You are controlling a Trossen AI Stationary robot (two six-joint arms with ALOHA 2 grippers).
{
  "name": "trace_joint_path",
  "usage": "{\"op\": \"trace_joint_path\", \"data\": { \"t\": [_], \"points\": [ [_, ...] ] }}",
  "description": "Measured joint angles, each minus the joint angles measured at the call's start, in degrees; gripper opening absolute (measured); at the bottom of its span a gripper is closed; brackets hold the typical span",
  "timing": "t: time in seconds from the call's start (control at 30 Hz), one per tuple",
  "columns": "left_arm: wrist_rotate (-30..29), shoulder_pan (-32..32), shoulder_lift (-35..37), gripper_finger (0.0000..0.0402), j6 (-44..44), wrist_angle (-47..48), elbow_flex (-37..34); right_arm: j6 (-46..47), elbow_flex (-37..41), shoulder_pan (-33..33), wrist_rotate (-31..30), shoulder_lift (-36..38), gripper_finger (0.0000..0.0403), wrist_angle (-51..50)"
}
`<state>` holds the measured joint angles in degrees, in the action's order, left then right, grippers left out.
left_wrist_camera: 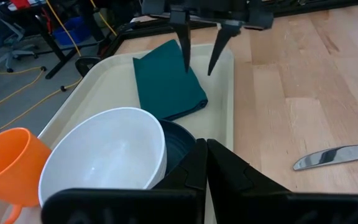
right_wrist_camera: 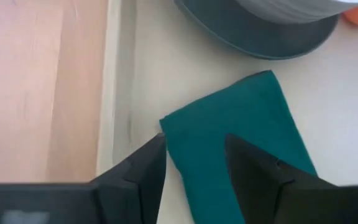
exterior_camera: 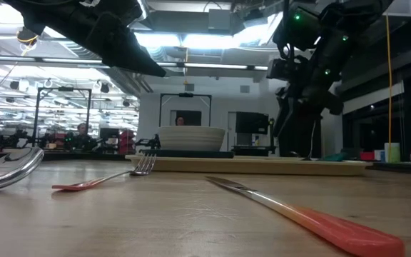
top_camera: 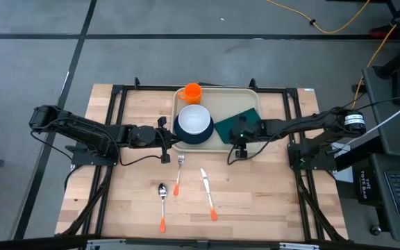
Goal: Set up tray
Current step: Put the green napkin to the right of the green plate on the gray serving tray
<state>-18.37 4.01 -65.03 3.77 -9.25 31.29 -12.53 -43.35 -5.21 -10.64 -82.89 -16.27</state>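
The tray (top_camera: 250, 92) lies at the upper middle of the high view, on the far half of the wooden table (top_camera: 269, 194). On it sit a white bowl (top_camera: 194, 120) stacked on a dark teal plate (top_camera: 186, 137), an orange cup (top_camera: 192, 92) at the far rim, and a green napkin (top_camera: 232, 123) toward the right. The plate is mostly hidden under the bowl; only its edge shows.

The right gripper (top_camera: 242, 144) hovers over the napkin's near end, its fingers spread apart with nothing between them; in its own wrist view the napkin (right_wrist_camera: 241, 137) shows through the gap. The left gripper (top_camera: 167, 141) waits at the tray's left edge, closed and empty; in its wrist view the closed fingers (left_wrist_camera: 191, 171) cover part of the plate.

On the bare table nearer the lower edge lie a fork (top_camera: 178, 173), a knife (top_camera: 207, 194) and a spoon (top_camera: 162, 205), all with orange handles. In the low view the bowl stands plainly above the tray's rim, and the spoon (exterior_camera: 6, 168) is cut off at the left edge.
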Motion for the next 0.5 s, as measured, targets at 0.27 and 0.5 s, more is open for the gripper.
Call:
{"op": "trace_joint_path", "data": {
  "t": [0.27, 0.5],
  "points": [
    [0.00, 0.00, -0.01, 0.0005, 0.00, 0.01, 0.00, 0.51, 0.02, 2.38, -3.03, -4.39, 0.0168, 2.99],
    [0.14, 0.00, -0.01, 0.0002, 0.00, 0.12, 0.00, 0.61, 0.02, 2.42, -2.78, -7.55, 0.0168, 5.67]
  ]
}}
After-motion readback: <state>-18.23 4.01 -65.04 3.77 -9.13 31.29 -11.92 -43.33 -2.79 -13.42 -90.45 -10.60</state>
